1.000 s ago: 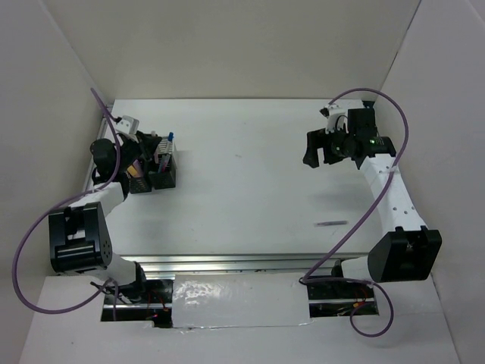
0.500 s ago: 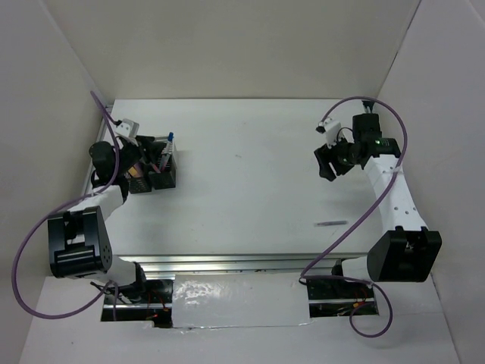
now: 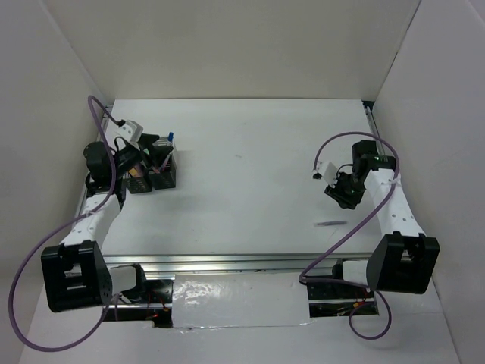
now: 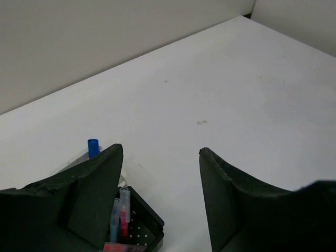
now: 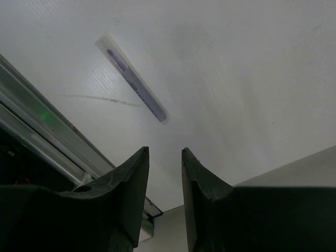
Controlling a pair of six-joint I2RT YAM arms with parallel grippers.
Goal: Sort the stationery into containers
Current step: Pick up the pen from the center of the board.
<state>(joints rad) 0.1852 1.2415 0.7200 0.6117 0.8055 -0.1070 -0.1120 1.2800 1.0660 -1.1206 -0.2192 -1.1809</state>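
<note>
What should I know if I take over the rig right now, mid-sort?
Grippers: the left gripper is open and empty, above the cups at the left side of the table. The right gripper has its jaws narrowly apart and is empty, above the purple pen.
Done: several pens stand in the cups, among them a blue-capped pen.
Left: the purple pen lies flat near the front right edge and is the only loose item I can see. The likely next step is for the right gripper to pick it up and take it to a cup.
</note>
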